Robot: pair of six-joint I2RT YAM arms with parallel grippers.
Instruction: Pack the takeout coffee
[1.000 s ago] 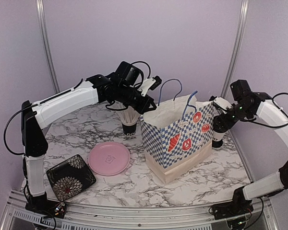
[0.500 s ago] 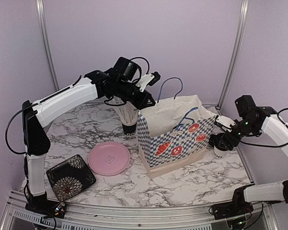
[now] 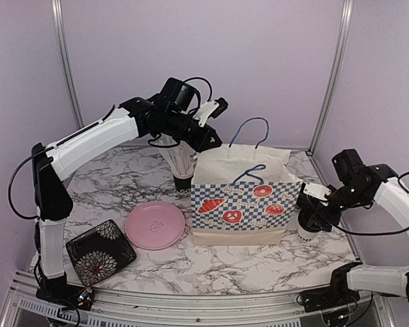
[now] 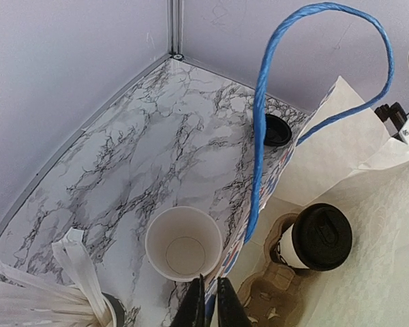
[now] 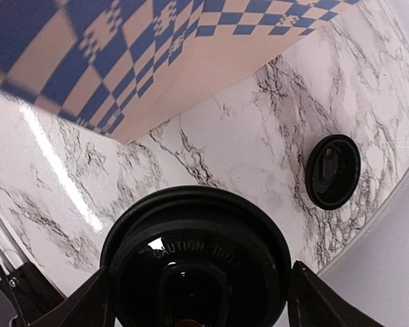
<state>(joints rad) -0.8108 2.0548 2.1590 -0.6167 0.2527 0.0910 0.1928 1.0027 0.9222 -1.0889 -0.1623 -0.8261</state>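
We're looking at pale lilac walls (image 3: pixel 259 61) closing in on three sides, two grey metal posts (image 3: pixel 63 61) running up the back corners. Below, a white tabletop (image 3: pixel 259 262) veined in black marble, glossy under soft even light, with a metal rail (image 3: pixel 191 300) along its near edge.

Bag (image 3: pixel 237 208): matt printed paper. Tabletop (image 3: pixel 191 262) under the bag: glossy marble-pattern finish. Cup (image 3: pixel 305 234) beside the bag: smooth black plastic lid (image 5: pixel 194 252).
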